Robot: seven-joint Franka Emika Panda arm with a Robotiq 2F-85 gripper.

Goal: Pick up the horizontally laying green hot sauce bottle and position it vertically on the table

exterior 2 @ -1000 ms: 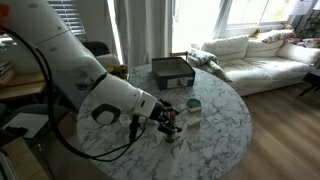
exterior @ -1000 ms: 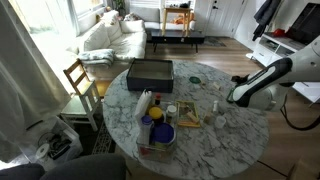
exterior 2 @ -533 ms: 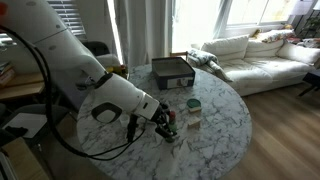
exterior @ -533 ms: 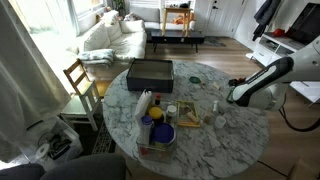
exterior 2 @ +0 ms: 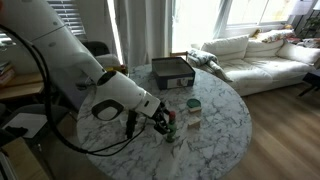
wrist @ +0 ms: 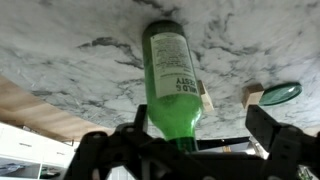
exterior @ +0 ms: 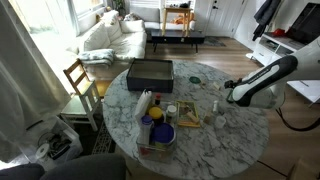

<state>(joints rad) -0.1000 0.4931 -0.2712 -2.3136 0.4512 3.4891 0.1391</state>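
Observation:
The green hot sauce bottle (wrist: 172,75) stands upright on the marble table (wrist: 70,50); the wrist picture is upside down, so its base points up. My gripper (wrist: 205,135) is open around its neck end, with the left finger close to the glass and the right finger well apart. In both exterior views the bottle (exterior: 213,105) (exterior 2: 168,127) is small and partly hidden by the gripper (exterior: 233,88) (exterior 2: 163,122), near the table's edge (exterior: 240,140) (exterior 2: 225,120).
A dark box (exterior: 150,72) (exterior 2: 172,70) sits at the table's far side. A white bottle (exterior: 146,101), a blue bowl (exterior: 158,132) and small blocks crowd the middle. A flat green lid or dish lies beside the bottle. A wooden chair (exterior: 80,80) stands by the table.
The arm has shifted slightly down and sideways. The bottle has stayed upright in the same spot.

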